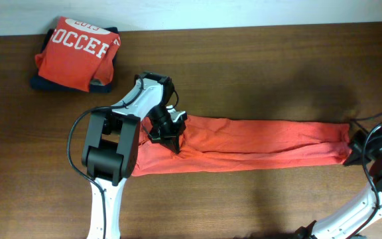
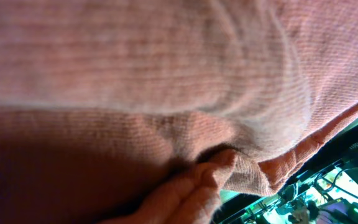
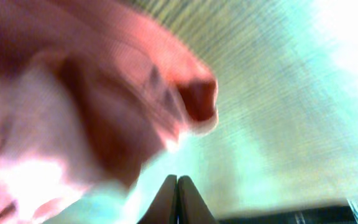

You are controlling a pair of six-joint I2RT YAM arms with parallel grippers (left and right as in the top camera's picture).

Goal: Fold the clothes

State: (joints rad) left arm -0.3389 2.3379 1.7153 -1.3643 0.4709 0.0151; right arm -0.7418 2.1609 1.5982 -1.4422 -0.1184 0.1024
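Your left gripper [image 1: 173, 139] clamps the stretched T-shirt [image 1: 264, 139]; your right gripper [image 1: 351, 151], jaws together, meets its end near the right edge of the table [image 1: 257, 73].

stretched T-shirt [image 1: 264, 139]: plain orange-red
folded T-shirt [image 1: 71, 56]: orange-red, white "SOCCER" lettering
worktop [image 1: 257, 73]: dark brown wood grain
left arm [image 1: 108, 149]: black and white

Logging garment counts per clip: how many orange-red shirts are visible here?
2: one folded shirt at far left on a navy item; one stretched strip mid-table. Others may hide underneath the pile.
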